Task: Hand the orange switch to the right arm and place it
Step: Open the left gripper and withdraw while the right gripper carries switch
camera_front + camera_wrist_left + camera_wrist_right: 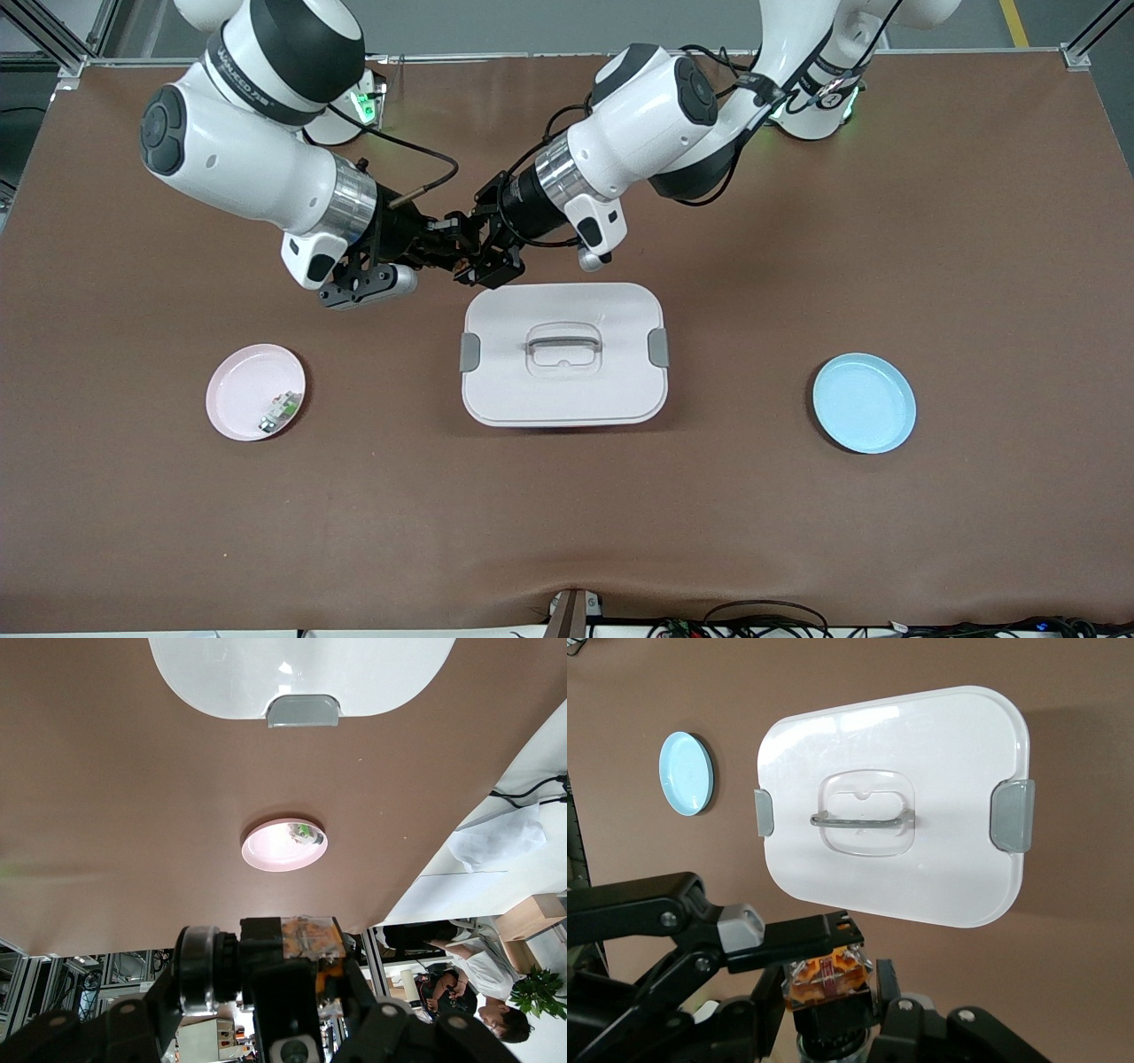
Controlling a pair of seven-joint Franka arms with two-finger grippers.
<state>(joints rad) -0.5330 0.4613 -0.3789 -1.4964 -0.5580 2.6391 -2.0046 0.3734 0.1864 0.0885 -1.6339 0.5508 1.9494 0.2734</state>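
One worktop (974, 221) carried one white box (564, 354) at its middle, one blue plate (864, 402) toward the left arm's end and one pink plate (241, 399) toward the right arm's end. Above the box's edge nearest the bases, the two pincers met tip to tip. Between them sat the orange switch (825, 975): the left pincer (474, 252) pinched it, and the right pincer (440, 244) had pressed together on it too.
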